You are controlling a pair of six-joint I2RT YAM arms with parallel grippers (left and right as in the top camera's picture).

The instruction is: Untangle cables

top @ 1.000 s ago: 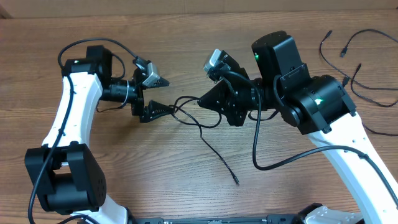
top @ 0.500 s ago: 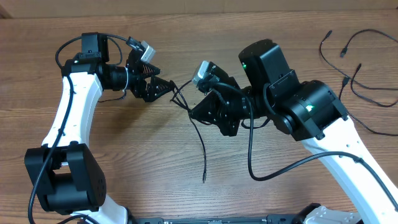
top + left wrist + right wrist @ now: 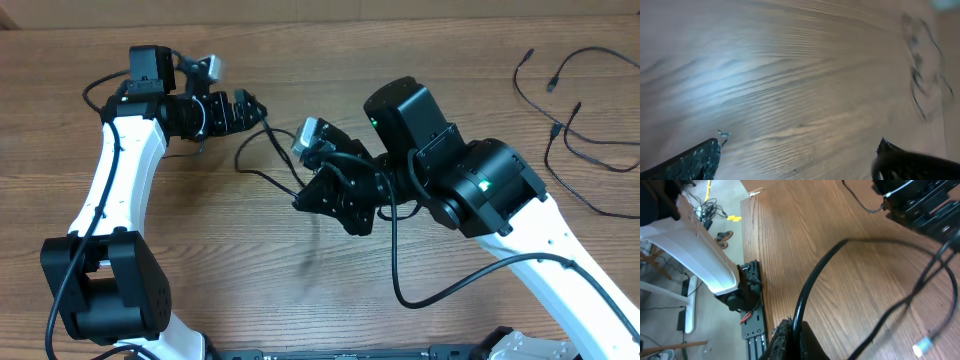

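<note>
The left gripper point(image 3: 247, 108) is drawn back toward the far-left part of the worktop point(image 3: 200, 260). The right gripper point(image 3: 300, 202) is shifted left. The cable point(image 3: 262, 178) is carried along; its loose tail, earlier hanging in the air, is now seen only as a faint blur.

Overhead: wood table point(image 3: 250, 300) lies open at front-centre btwn the arm bases & along the back edge, mid-table is blocked by the bulky right arm point(image 3: 470, 190) w/ a thin cable point(image 3: 238, 160) looping from right gripper point(image 3: 298, 203) twd left gripper point(image 3: 245, 108), and loose cables point(image 3: 575, 140) clutter the far right.
</note>
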